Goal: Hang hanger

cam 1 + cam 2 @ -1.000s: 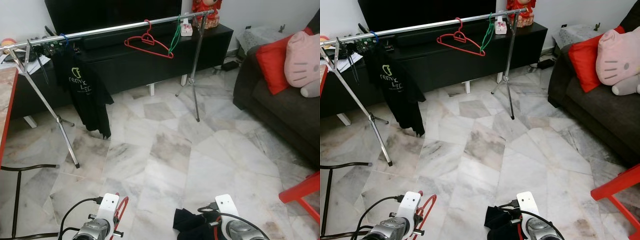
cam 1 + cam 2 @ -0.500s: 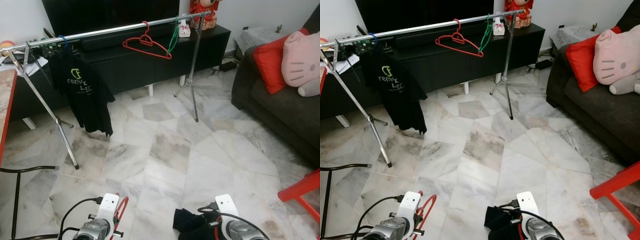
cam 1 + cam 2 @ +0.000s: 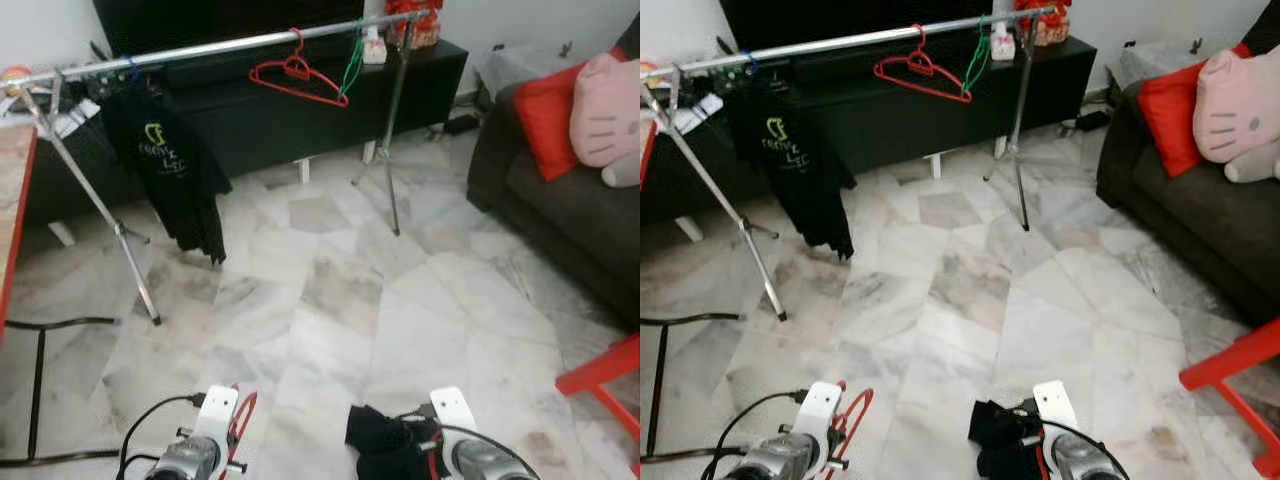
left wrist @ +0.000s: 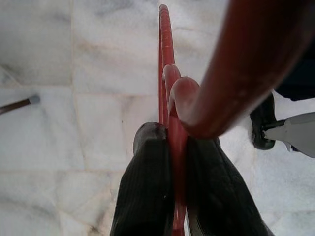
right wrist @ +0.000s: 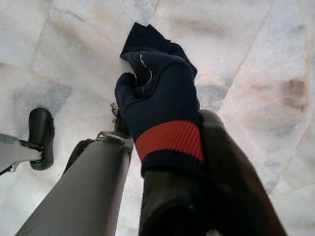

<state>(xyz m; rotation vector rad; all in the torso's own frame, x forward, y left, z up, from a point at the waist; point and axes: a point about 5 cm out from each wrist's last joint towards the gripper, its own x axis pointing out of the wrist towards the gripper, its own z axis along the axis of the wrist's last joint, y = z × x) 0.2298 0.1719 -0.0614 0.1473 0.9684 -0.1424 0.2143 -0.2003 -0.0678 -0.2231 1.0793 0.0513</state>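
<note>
At the bottom of the head view, my left gripper (image 3: 222, 432) is shut on a red hanger (image 3: 241, 422). The left wrist view shows the red hanger (image 4: 168, 93) pinched between both black fingers (image 4: 147, 187). My right gripper (image 3: 425, 452) is shut on a dark navy garment (image 3: 380, 442) with a red band (image 5: 170, 140), held low over the floor. Across the room a silver rail (image 3: 230, 45) on tripod legs carries a black T-shirt (image 3: 165, 165), a bare red hanger (image 3: 298, 80) and a green hanger (image 3: 350, 65).
A black TV cabinet (image 3: 270, 115) stands behind the rail. A dark sofa (image 3: 560, 200) with a red cushion (image 3: 545, 110) and a pink plush (image 3: 608, 115) fills the right side. A red chair (image 3: 600, 375) is at the near right, and a table edge (image 3: 12, 210) at the left. Marble floor (image 3: 340, 300) lies between.
The whole picture has shifted slightly and blurred, so the camera moved. Both grippers keep the same hold but have moved along with the camera.
</note>
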